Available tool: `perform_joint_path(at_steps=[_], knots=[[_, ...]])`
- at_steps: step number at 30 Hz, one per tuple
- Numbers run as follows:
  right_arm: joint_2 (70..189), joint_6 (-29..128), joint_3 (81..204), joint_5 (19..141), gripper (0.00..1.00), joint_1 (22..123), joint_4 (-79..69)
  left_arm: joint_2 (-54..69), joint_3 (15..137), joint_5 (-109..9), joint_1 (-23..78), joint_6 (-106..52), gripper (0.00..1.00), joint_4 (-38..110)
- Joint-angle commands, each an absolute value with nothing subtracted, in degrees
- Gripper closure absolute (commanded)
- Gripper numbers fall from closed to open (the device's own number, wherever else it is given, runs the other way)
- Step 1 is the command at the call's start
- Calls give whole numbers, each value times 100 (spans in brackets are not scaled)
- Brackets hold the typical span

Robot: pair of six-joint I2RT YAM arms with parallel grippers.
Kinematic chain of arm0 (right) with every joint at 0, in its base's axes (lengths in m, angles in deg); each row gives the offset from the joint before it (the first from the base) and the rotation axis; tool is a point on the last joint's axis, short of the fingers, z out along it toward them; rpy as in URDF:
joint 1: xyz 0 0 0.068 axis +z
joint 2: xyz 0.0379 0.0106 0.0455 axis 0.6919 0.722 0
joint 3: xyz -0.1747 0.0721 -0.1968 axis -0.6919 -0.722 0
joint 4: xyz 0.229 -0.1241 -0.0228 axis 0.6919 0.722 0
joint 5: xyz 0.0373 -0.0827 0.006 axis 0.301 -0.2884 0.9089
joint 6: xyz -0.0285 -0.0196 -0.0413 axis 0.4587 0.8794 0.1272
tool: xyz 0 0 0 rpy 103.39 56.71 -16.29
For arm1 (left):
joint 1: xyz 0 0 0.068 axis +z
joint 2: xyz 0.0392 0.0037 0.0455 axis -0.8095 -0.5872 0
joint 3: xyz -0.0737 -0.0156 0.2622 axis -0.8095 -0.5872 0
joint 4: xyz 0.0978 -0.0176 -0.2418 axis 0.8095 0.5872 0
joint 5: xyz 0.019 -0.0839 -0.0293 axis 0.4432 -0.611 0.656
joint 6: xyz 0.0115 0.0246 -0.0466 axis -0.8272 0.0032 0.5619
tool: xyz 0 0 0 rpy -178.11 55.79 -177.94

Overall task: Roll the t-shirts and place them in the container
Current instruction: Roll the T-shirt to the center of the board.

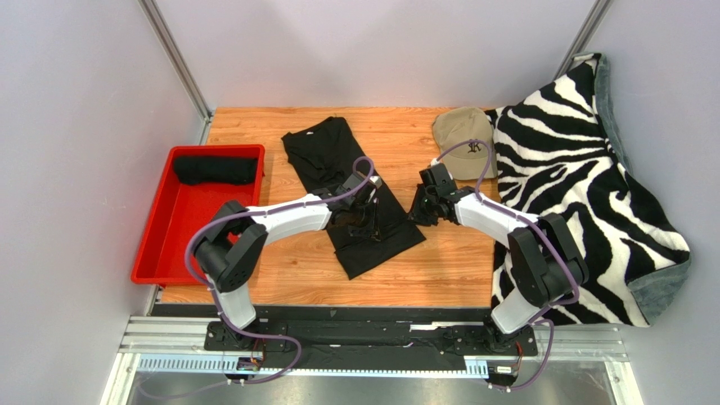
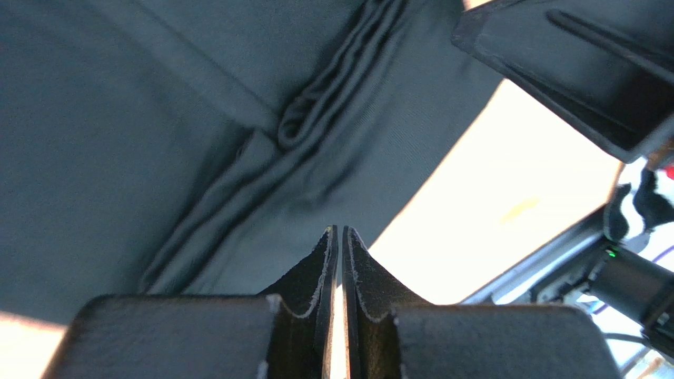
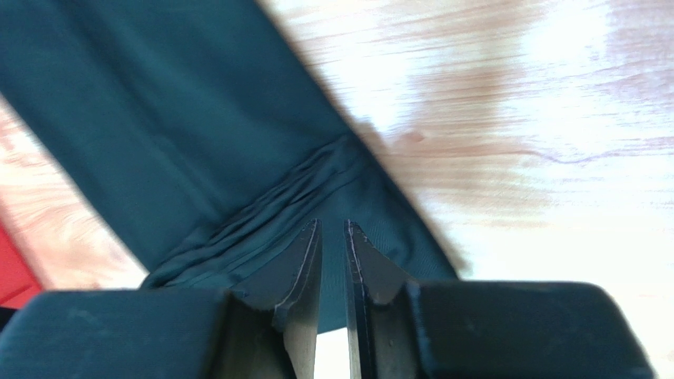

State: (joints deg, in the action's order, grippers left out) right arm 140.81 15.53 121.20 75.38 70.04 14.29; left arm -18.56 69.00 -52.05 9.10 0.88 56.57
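While poised over the black t-shirt [image 1: 325, 156], left hand [image 2: 341, 230] together, right hand [image 3: 332, 225] a slit apart.

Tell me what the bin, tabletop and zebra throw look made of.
Bin: looks like moulded plastic, glossy red, with smooth walls and a formed rim.
Tabletop: wood or wood-look laminate. Plank grain shows, with a slight sheen; can't tell which.
Zebra throw: soft plush fabric, matte, draping in loose folds, probably fleece.
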Motion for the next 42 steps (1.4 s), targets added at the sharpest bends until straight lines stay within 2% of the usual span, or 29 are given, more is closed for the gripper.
perform_joint_path(at_steps=[1,9,20,23,27,33,42], knots=[[13688,1557,12137,7680,80,7260,1434,-1204,6695,-4867,931,73,88,6056],[13986,1337,11952,8120,81,7656,1074,-1072,5886,-4980,940,82,89,5749],[14198,1486,11776,7594,80,7445,1284,-932,5341,-4699,940,-111,87,5792],[13944,1547,11890,7558,79,7428,1494,-607,5332,-4699,931,-269,84,5986],[13460,1583,11970,7365,70,7349,1820,17,5165,-4883,861,-454,68,6100],[12740,1398,11408,7382,65,6901,1900,413,4928,-4533,246,-499,51,6364],[12703,1214,10854,7681,58,6637,1531,176,5068,-3996,-317,-630,48,6355]])
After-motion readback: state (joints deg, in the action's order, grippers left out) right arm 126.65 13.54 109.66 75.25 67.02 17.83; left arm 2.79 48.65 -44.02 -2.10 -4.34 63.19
